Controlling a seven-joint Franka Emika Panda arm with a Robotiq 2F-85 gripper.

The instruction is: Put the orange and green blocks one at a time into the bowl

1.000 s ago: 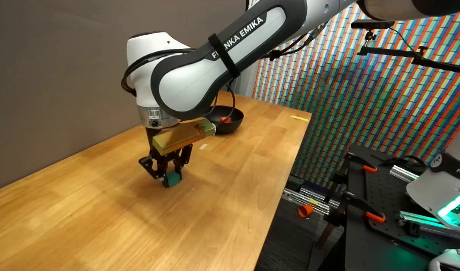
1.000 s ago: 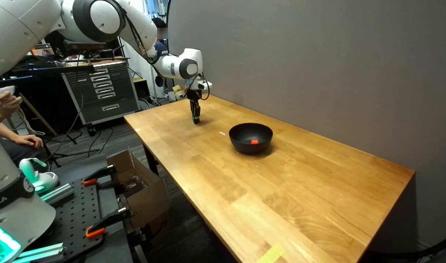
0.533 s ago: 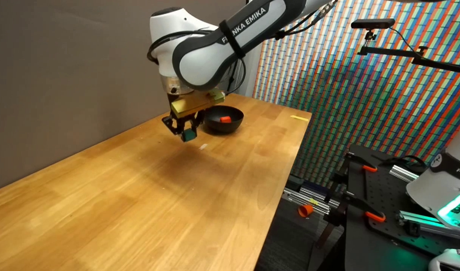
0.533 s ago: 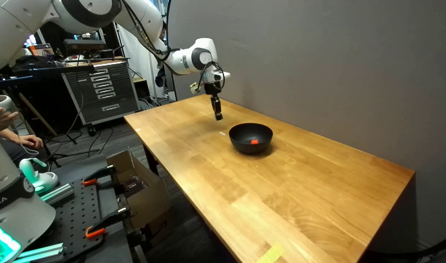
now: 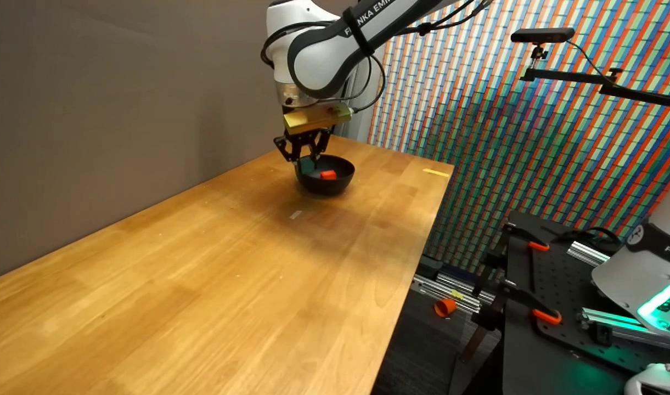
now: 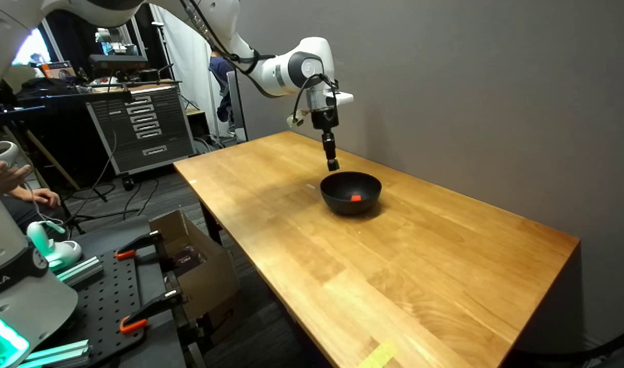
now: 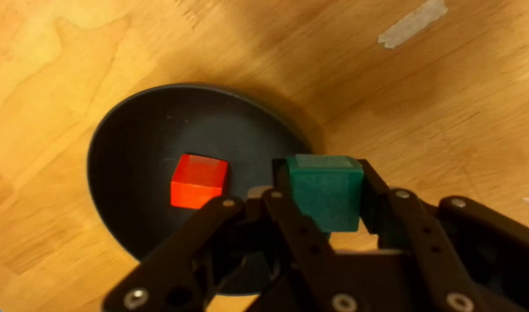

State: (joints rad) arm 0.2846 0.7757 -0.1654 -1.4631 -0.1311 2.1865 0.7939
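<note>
My gripper is shut on the green block, with a finger on each side of it. In the wrist view the green block overlaps the edge of the black bowl, with bare table beyond it on the right. In an exterior view the gripper hangs just above and beside the bowl's rim. The orange block lies inside the bowl and looks red-orange. It also shows in both exterior views. The fingers hide part of the bowl in the wrist view.
The bowl stands on a wooden table. A grey wall runs along one long side of the table. Tape pieces are stuck on the table, one pale near the bowl and one yellow near an edge.
My gripper has lifted the green block off the table and carried it across to the bowl's edge. The bowl and the orange block in it have not moved.
</note>
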